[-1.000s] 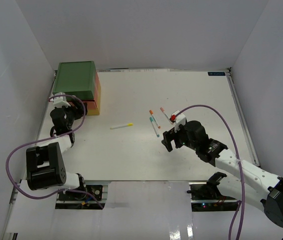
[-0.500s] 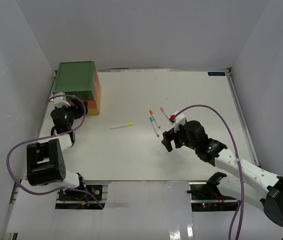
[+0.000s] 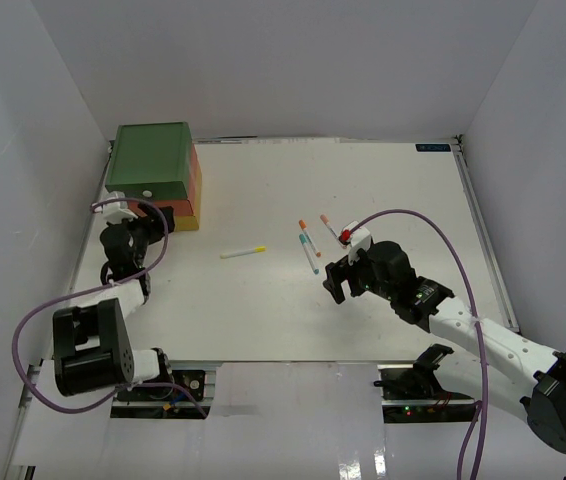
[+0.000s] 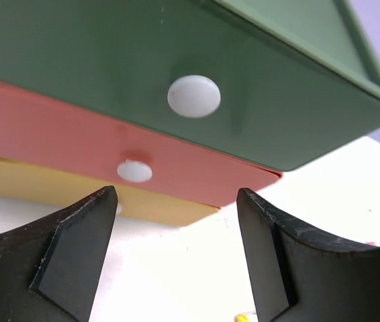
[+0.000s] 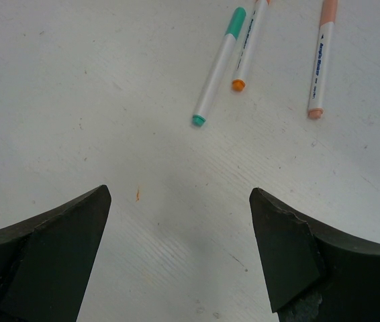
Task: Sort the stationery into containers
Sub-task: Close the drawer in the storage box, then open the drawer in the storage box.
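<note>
The stacked drawers (image 3: 149, 158) stand at the far left: green on top, orange-red in the middle, yellow at the bottom. In the left wrist view the green drawer (image 4: 109, 60), the orange-red drawer (image 4: 56, 131) and the yellow drawer (image 4: 49, 189) face me, each with a white knob. My left gripper (image 3: 134, 216) (image 4: 176, 196) is open and empty just in front of them. A yellow pen (image 3: 243, 252) lies mid-table. A teal pen (image 5: 218, 67), an orange-tipped pen (image 5: 249, 43) and a salmon pen (image 5: 322, 60) lie just beyond my open, empty right gripper (image 3: 336, 282) (image 5: 180, 194).
White walls close in the table (image 3: 383, 190) on the left, back and right. The tip of the yellow pen (image 4: 242, 318) shows at the bottom of the left wrist view. The right arm's purple cable (image 3: 433, 225) arcs over the right side.
My left gripper has drawn back a little from the drawers, so the green drawer's knob now shows from above. The right arm and the pens have not moved.
</note>
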Controlling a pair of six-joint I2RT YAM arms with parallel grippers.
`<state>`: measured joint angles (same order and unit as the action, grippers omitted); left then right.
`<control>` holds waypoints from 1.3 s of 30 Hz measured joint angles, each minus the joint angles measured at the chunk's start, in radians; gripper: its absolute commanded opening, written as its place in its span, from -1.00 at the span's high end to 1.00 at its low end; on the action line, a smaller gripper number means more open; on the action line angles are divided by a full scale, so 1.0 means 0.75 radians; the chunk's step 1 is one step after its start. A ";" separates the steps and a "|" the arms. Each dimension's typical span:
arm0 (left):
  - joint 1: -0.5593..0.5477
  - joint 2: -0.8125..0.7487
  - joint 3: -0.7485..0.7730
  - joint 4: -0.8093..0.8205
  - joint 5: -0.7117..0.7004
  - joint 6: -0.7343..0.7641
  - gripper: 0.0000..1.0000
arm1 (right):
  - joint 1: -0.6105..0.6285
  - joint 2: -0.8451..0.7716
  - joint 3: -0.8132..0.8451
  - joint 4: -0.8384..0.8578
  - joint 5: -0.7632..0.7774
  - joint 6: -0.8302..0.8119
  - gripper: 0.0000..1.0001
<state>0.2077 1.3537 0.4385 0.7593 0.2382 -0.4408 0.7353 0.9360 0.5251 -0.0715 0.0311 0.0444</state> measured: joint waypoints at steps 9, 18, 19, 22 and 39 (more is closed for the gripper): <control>0.006 -0.277 -0.073 -0.238 -0.091 -0.246 -0.61 | 0.000 -0.001 0.000 0.000 -0.012 0.001 -0.81; 0.148 -0.257 -0.329 -0.240 0.014 -0.580 -0.52 | 0.000 -0.040 -0.036 0.027 -0.085 0.001 -0.81; 0.169 -0.227 -0.348 -0.217 0.040 -0.615 -0.51 | 0.000 -0.047 -0.042 0.036 -0.094 0.002 -0.81; 0.202 -0.135 -0.359 -0.129 0.093 -0.685 -0.50 | 0.000 -0.056 -0.046 0.054 -0.121 0.003 -0.81; 0.228 0.338 -0.336 0.459 0.187 -0.913 -0.16 | 0.000 -0.059 -0.070 0.120 -0.182 0.006 -0.81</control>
<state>0.3786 1.6070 0.1867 1.1038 0.3786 -1.1255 0.7353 0.8917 0.4725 0.0185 -0.1055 0.0490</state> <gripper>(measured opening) 0.582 0.906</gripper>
